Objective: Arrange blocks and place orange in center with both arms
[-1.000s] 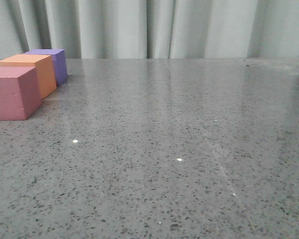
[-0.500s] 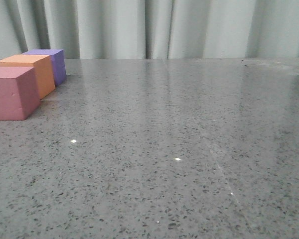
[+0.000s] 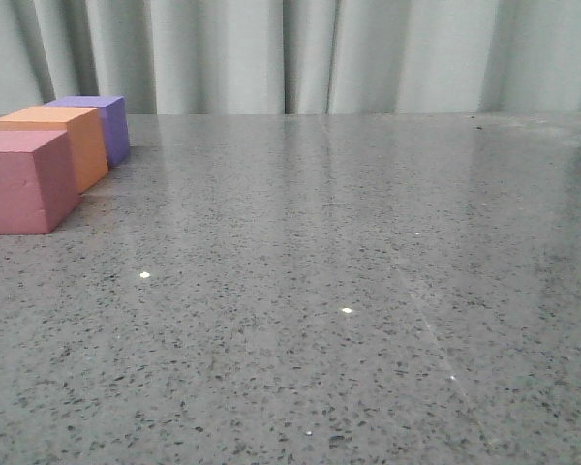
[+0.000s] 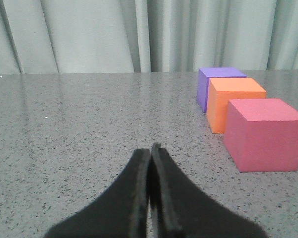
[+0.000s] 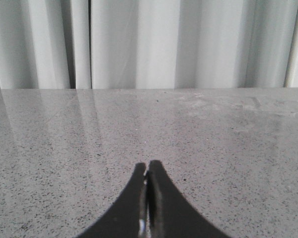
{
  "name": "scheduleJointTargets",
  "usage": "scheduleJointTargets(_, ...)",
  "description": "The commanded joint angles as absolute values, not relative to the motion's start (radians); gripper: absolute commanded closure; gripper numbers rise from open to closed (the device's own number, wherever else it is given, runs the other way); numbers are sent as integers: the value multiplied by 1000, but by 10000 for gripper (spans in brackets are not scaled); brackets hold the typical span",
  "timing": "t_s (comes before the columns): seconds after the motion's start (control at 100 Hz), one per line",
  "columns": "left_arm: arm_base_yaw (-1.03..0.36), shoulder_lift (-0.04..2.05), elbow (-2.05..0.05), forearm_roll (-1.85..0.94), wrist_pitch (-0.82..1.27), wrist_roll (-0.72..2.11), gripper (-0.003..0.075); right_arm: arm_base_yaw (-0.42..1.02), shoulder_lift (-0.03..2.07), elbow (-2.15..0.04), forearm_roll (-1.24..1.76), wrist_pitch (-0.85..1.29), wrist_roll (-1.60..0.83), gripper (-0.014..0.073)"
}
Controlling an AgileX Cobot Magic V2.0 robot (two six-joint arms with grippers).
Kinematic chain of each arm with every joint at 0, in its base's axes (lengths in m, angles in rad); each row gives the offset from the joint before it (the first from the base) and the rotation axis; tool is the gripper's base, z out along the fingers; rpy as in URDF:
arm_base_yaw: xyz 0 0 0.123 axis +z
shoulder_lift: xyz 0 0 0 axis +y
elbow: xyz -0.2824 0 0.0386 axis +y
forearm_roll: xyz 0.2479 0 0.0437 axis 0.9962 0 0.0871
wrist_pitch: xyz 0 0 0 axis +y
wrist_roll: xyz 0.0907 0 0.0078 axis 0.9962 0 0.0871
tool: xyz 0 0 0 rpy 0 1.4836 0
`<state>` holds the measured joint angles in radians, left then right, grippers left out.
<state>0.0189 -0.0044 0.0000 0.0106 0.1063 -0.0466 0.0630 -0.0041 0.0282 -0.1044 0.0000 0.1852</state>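
Nothing shifted vs 1 s ago: orange cube [image 3: 53, 143] sat between pink-red cube [image 3: 24, 181] & purple cube [image 3: 102, 124], touching both. Left gripper [image 4: 152, 148] & right gripper [image 5: 147, 167] were both closed, empty, apart from the orange cube; arrangement looked done.

Soft, even, rather cool light fills all three views, with no hard shadows. The polished speckled worktop [image 3: 368, 291] is glossy: it mirrors the pale curtain [image 3: 300, 53] as vertical streaks, and a few pinpoint white glints sit on it in the front view. Beyond the left claw [image 4: 151, 148], the pink-red cube [image 4: 265, 134] throws only a faint, short shadow at its base. Both the left claw and the right claw [image 5: 147, 166] read as near-black silhouettes, slightly soft at their edges. The front view is mildly grainy; the curtain is a little blurred.
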Motion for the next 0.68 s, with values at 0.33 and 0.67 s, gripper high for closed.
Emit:
scheduleJointTargets(0.33, 21, -37, 20, 0, 23, -45, 739, 59, -37, 22, -104, -57, 176, 715)
scheduleJointTargets(0.67, 21, -37, 20, 0, 23, -45, 739, 59, -37, 22, -104, -57, 176, 715)
